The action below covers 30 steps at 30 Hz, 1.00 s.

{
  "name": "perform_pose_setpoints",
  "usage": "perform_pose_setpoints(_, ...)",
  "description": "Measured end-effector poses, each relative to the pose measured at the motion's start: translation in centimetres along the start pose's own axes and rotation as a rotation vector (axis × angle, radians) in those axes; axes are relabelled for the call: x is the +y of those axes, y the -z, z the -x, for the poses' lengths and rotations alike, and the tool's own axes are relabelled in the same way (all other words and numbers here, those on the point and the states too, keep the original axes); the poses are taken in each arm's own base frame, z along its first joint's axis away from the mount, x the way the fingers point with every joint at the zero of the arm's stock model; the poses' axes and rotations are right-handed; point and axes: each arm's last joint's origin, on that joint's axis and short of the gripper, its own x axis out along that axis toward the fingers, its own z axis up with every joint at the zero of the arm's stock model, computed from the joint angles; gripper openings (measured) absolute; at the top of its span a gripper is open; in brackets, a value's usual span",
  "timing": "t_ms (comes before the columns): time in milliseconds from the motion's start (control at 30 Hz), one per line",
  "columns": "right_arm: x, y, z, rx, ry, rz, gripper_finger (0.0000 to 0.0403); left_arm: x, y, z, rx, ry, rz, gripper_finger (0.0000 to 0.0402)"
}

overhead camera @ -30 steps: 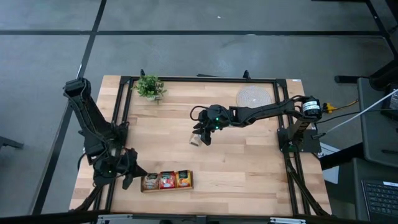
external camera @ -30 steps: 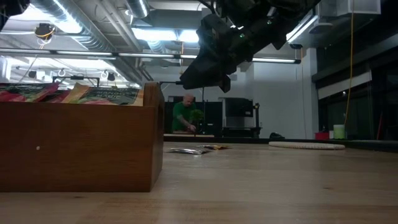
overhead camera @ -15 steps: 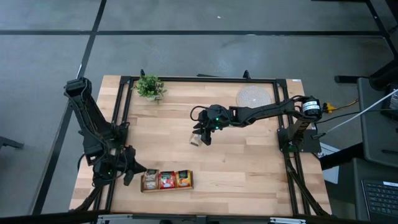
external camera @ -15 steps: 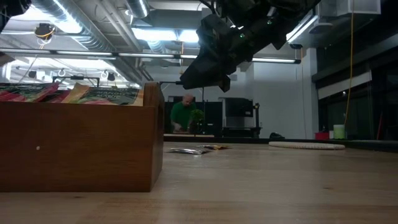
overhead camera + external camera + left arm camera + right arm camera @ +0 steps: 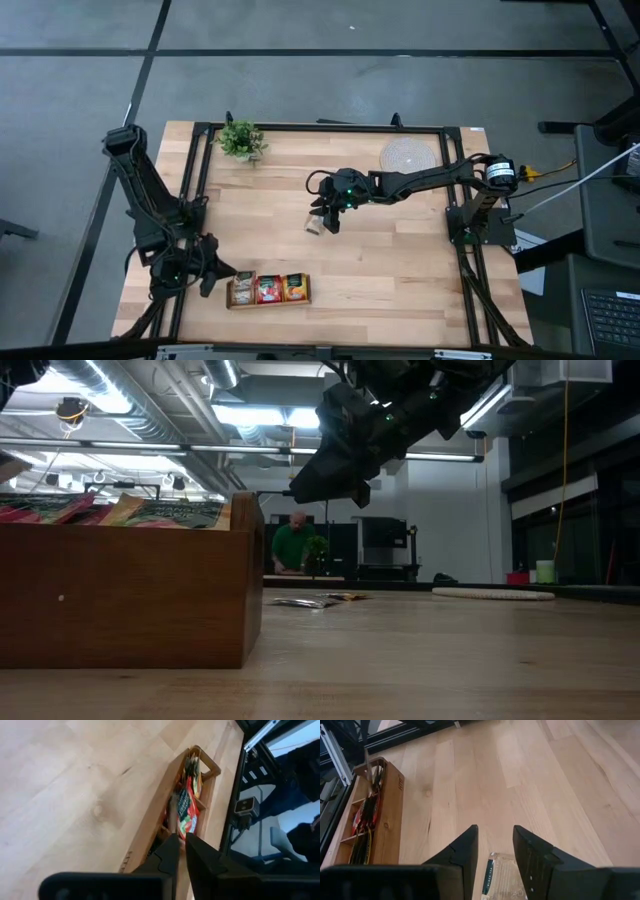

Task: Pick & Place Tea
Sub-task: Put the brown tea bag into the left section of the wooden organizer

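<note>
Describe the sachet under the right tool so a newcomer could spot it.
Start at the woven mat at the table's far right, then follow the right arm to mid-table. The sachet lies flat below the right tool, pale and alone on bare wood, unlike the colourful ones packed in the tray.

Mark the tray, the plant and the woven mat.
tray (image 5: 270, 303): high view, on its front rim.
plant (image 5: 241, 139): high view, middle of the leaves.
woven mat (image 5: 408, 156): high view, centre of the disc.

Sachets (image 5: 268, 289) in tray (image 5: 269, 303)
</note>
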Motion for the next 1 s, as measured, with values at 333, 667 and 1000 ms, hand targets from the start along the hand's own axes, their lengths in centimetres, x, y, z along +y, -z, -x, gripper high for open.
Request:
perform_pose_setpoints(333,0.0,0.0,0.0,0.0,0.0,0.0,0.0125,0.3,-0.5,-0.6,0.041,-0.054,-0.005,0.008)
perform_pose_setpoints(667,0.0,0.0,0.0,0.0,0.0,0.0,0.0125,0.4,-0.5,-0.9,0.184,-0.081,-0.056,0.0091)
perform_pose_setpoints(1000,0.0,0.0,0.0,0.0,-0.001,0.0,0.0125,0.4,-1.1,-1.6,0.241,-0.102,-0.102,0.0083)
